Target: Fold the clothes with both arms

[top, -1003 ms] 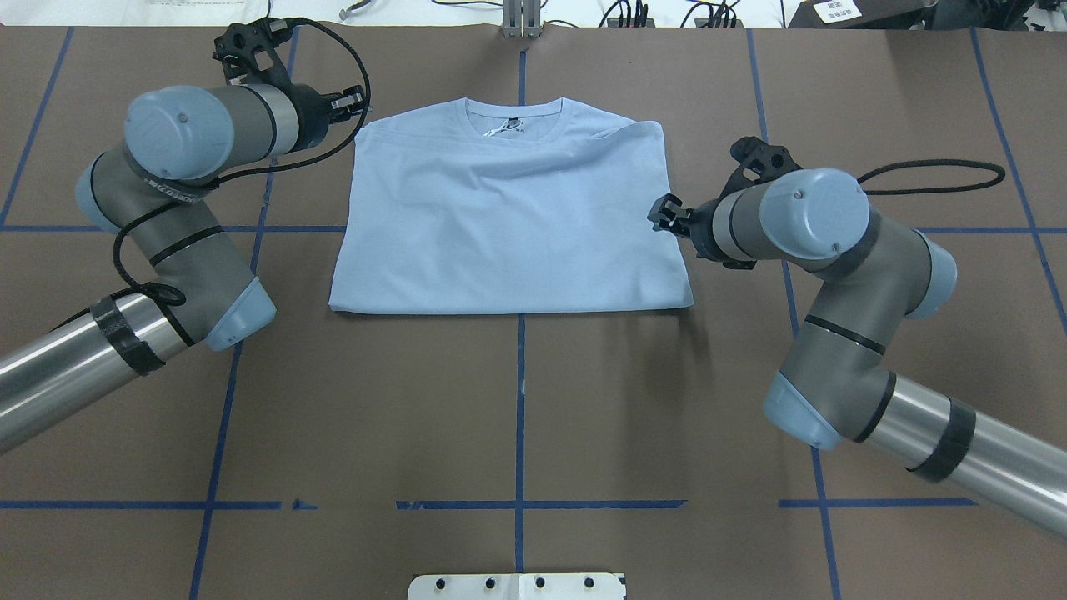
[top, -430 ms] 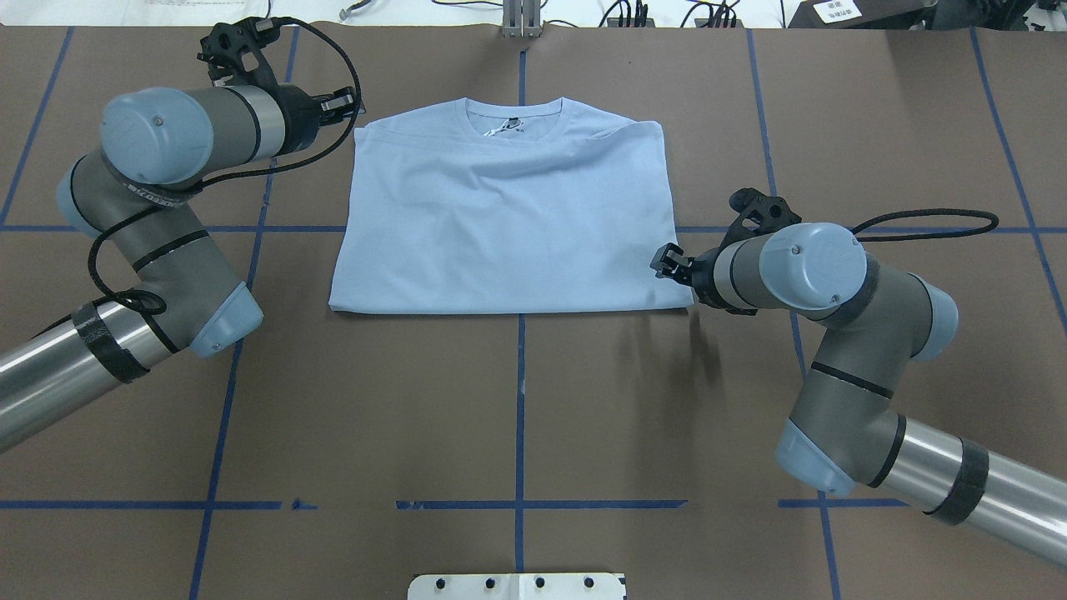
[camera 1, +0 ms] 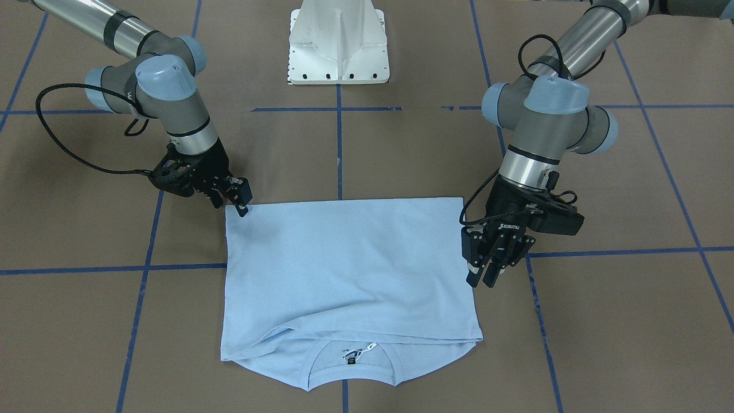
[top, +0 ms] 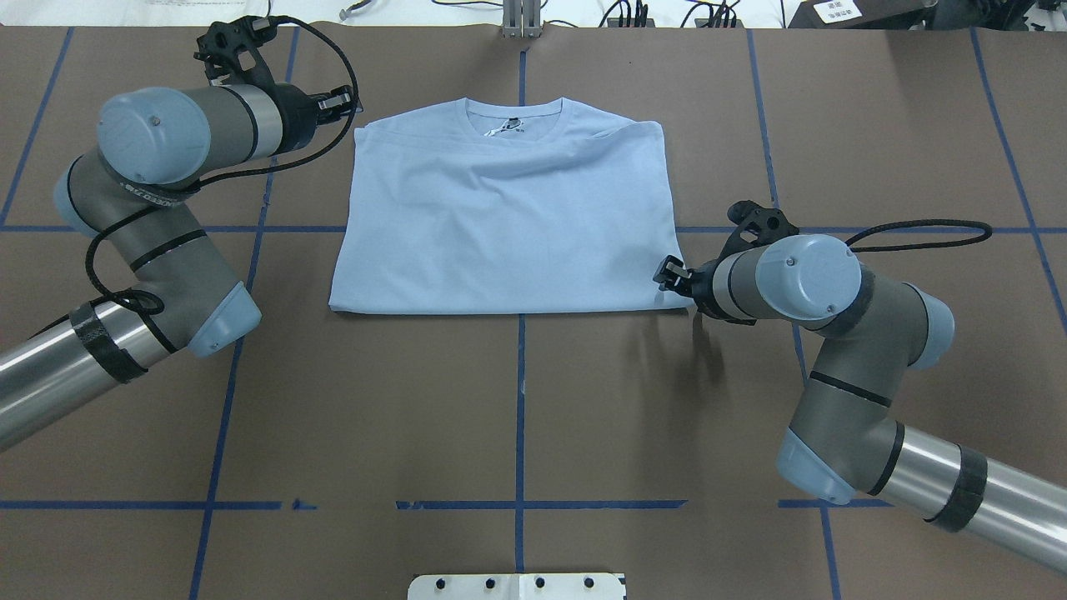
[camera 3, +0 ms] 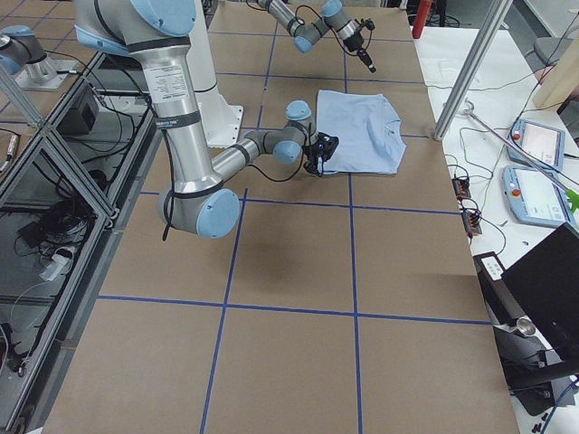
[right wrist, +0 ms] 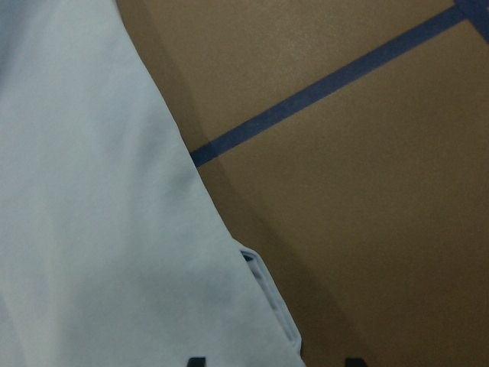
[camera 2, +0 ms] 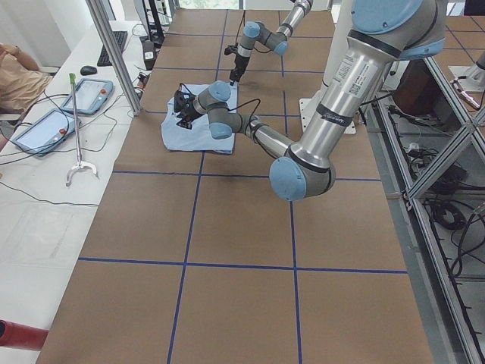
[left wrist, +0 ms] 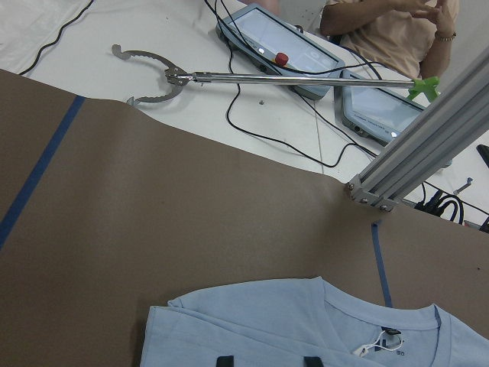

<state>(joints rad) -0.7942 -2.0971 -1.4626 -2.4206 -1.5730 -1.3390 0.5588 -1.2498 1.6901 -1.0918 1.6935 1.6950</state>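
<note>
**Status.** The T-shirt [top: 508,225] lay flat on the tabletop [top: 517,400], folded to a rough rectangle. Its collar [top: 514,107] was at the end away from the robot. The shirt filled the space between the two tools.

**Left tool.** The left tool [camera 1: 483,276] hung above the tabletop with its jaws apart and nothing gripped. One shoulder corner of the shirt lay just ahead of it and below. The neck label [left wrist: 391,336] was further along that same edge.

**Right tool.** The right tool [top: 665,277] sat lower, its jaws also apart and empty. The opposite corner, at the robot end of the shirt, lay beneath and between its fingers. Contact with the cloth could not be confirmed.

**Step in hand.** This appeared to be the right tool's approach to its corner for a brief tug.

**Next move.** The right tool would need to close on its corner while the left stayed where it was. Both would then need to lift evenly so that the stacked layers did not slip apart.
</note>
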